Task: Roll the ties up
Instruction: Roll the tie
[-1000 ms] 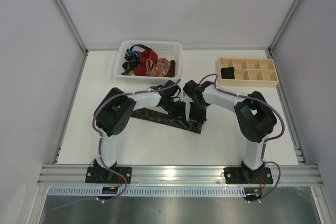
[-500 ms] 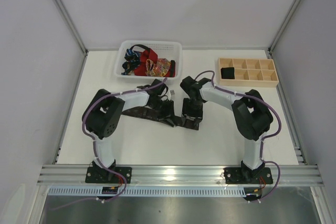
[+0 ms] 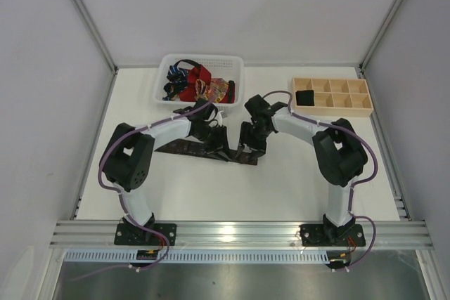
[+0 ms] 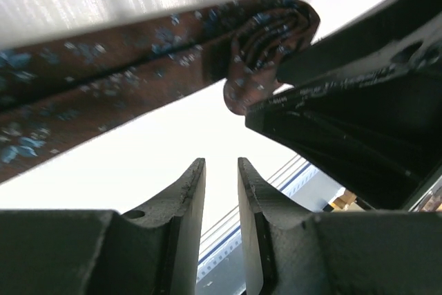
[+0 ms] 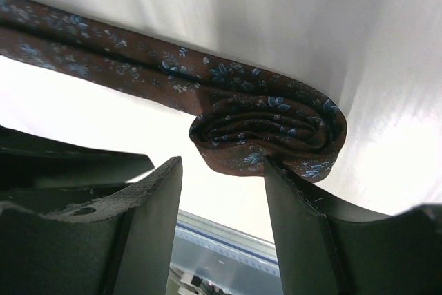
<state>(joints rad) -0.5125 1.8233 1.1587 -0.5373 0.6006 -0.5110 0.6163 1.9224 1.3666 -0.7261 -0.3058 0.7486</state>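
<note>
A dark brown tie (image 3: 179, 147) with small blue flowers lies flat on the white table. Its right end is wound into a roll (image 5: 269, 126), which also shows in the left wrist view (image 4: 269, 39). My right gripper (image 3: 250, 147) is open; in its wrist view (image 5: 222, 170) the right finger (image 5: 304, 212) touches the underside of the roll, the left finger stands apart. My left gripper (image 3: 215, 140) sits just left of it over the tie's flat part; its fingers (image 4: 221, 170) are a narrow gap apart with nothing between them.
A white mesh basket (image 3: 200, 60) at the back holds red, blue and orange-patterned ties (image 3: 193, 83). A pale wooden compartment tray (image 3: 330, 107) stands at the back right with a dark roll (image 3: 305, 96) in its near-left compartment. The right gripper's body (image 4: 359, 122) is close beside the left fingers.
Both grippers have moved left and slightly farther back along the tie. The rolled end has moved left with them and the flat stretch of tie is about as long as before.
</note>
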